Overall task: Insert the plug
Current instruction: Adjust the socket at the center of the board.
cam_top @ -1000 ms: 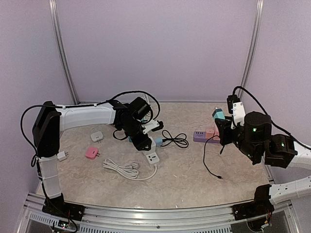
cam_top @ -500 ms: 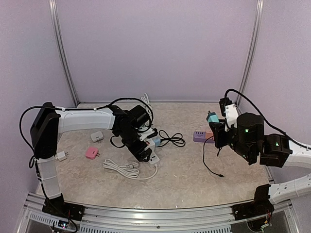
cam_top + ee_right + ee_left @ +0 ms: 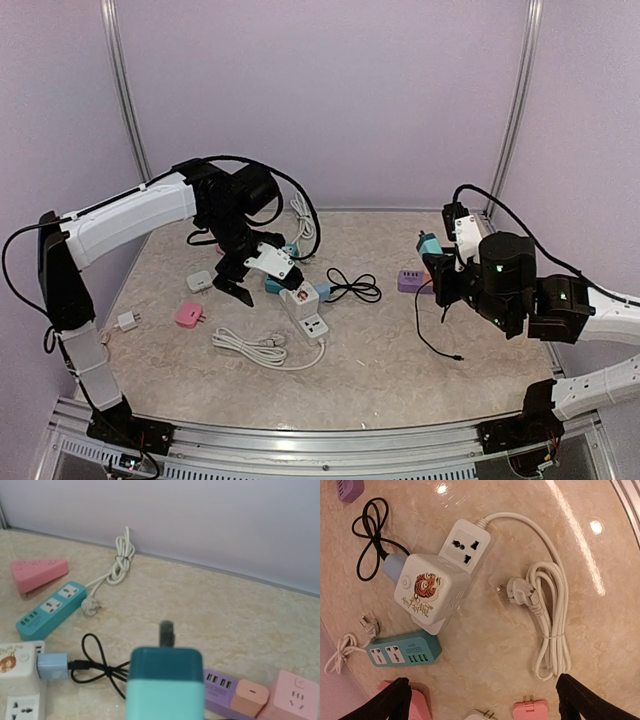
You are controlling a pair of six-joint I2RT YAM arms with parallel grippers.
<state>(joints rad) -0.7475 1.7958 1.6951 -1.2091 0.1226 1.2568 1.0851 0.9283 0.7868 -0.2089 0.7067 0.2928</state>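
Note:
My right gripper (image 3: 436, 258) is shut on a teal two-tone plug (image 3: 428, 243), held above the table right of centre. In the right wrist view the plug (image 3: 165, 685) fills the lower middle with its dark prong (image 3: 166, 633) pointing away. A purple power strip (image 3: 410, 281) lies just below it and also shows in the right wrist view (image 3: 220, 687). My left gripper (image 3: 243, 283) is open and empty, raised over the left of the table; its black fingertips (image 3: 395, 700) frame a white charger and a pink plug. A white cube strip with a tiger sticker (image 3: 427, 597) lies ahead of it.
A white socket (image 3: 465, 545) with a coiled white cable (image 3: 552, 615), a teal strip (image 3: 402, 652), a blue adapter (image 3: 395, 566) on a black cable (image 3: 367, 540), and a pink plug (image 3: 532, 711) lie about. A pink charger (image 3: 250, 697) sits on the purple strip, beside a pink socket (image 3: 295, 695).
My left arm has lifted up and back to the left, away from the white cube strip. My right gripper has carried the teal plug a little to the left.

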